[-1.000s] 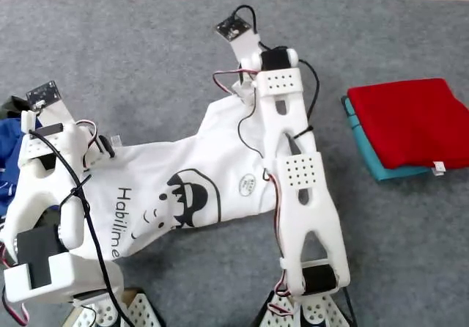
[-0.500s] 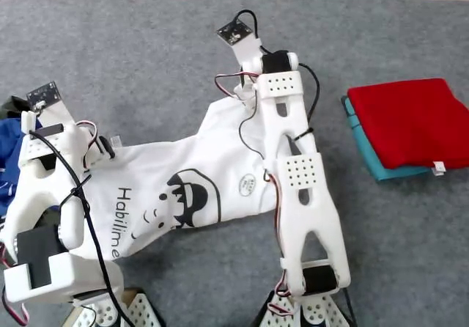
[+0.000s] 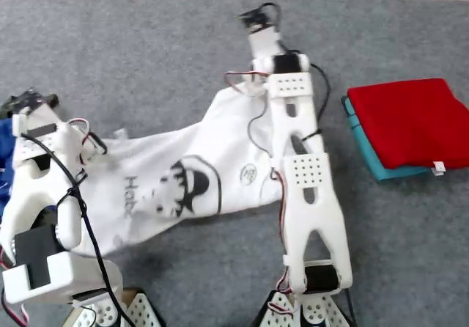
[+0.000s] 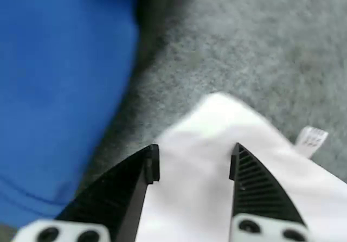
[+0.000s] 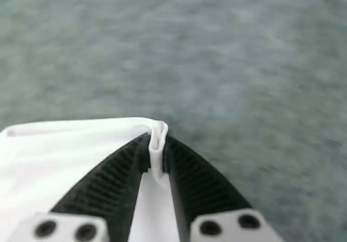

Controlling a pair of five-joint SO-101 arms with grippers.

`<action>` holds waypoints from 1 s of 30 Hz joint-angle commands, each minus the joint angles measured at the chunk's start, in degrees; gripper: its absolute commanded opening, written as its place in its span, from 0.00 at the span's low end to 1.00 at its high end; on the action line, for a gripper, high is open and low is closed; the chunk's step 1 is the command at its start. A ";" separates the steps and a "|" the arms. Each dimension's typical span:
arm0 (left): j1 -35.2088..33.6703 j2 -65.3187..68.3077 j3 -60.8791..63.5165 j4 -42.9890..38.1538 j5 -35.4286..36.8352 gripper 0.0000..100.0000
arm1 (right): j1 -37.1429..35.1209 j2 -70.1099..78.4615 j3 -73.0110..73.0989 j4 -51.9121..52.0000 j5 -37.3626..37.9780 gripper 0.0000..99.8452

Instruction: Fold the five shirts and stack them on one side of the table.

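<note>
Now the right gripper point(image 5: 156, 144) is pinching the white shirt point(image 3: 183, 173) by its far edge, while the left gripper point(image 4: 194, 160) is keeping its jaws apart around a corner beside the blue shirt point(image 4: 59, 90). Grey table point(image 3: 146, 56) is stretching beyond, the red shirt point(image 3: 407, 118) lying folded at its right edge.

Bright, even light fr. above; faint soft shadows on table point(image 3: 146, 48).

White shirt point(image 4: 217, 160) edge between parted jaws; blue shirt point(image 4: 59, 90) nearby on grey table point(image 4: 260, 41).
</note>
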 commanded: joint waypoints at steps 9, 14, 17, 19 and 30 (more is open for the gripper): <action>5.23 1.41 -22.11 6.86 16.62 0.23 | 5.98 -0.75 -4.00 -1.85 -0.53 0.03; 9.63 11.78 -31.25 2.37 19.16 0.23 | 5.71 0.22 -4.53 -1.85 -0.35 0.03; 10.86 21.45 -38.46 3.78 21.63 0.23 | 5.10 0.75 -4.62 -1.85 -0.26 0.03; 11.47 27.43 -44.62 7.56 24.79 0.23 | 4.84 0.75 -4.62 -1.85 -0.26 0.03; 15.25 52.31 -73.54 29.45 28.75 0.23 | 4.84 0.75 -4.62 -1.85 -0.26 0.03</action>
